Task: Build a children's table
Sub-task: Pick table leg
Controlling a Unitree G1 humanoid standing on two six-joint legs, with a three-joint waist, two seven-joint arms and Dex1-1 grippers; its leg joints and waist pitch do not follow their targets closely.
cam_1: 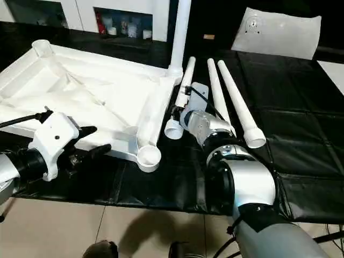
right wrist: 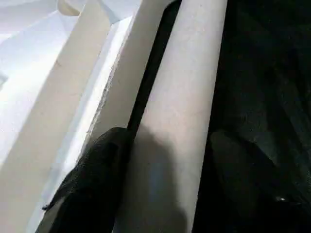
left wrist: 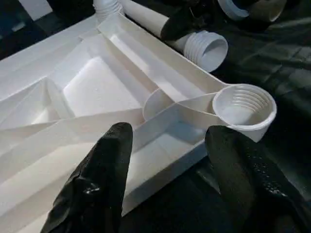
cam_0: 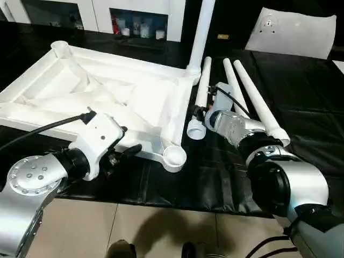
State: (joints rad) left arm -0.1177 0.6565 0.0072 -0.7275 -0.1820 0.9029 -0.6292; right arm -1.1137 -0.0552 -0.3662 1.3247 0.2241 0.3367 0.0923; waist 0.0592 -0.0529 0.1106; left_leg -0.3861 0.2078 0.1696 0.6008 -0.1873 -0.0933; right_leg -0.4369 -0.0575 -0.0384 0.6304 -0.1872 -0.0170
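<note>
1. I saw the table top (cam_0: 113, 97) lying upside down on the black mat (cam_0: 215, 177), ribbed underside up, round sockets at the corners.
2. One leg (cam_0: 201, 32) already stood upright in the far corner socket (cam_0: 192, 70) on the right side of the top.
3. The near corner socket (cam_0: 174, 157) was empty, its threads visible in the left wrist view.
4. Three loose legs lay on the mat just right of the top: the nearest leg (cam_0: 201, 97) ran close alongside the top's right edge, threaded end toward me; the other two legs (cam_0: 252, 97) lay beside it, fanning out to the right.
5. My left gripper (left wrist: 167, 160) was open about halfway, holding nothing, poised at the top's near edge just left of the empty socket; fingers (left wrist: 97, 179) were apart with the rim between them in the wrist view.
6. My right gripper (right wrist: 170, 170) had its two fingers either side of the nearest leg, near its threaded end.
7. Right fingers (right wrist: 92, 184) were spread around the tube; from the wrist view I couldn't tell if they actually pressed on it, probably not gripping.
8. A flat white panel (cam_0: 293, 32) lay at the far right of the mat, well apart from the legs.
</note>
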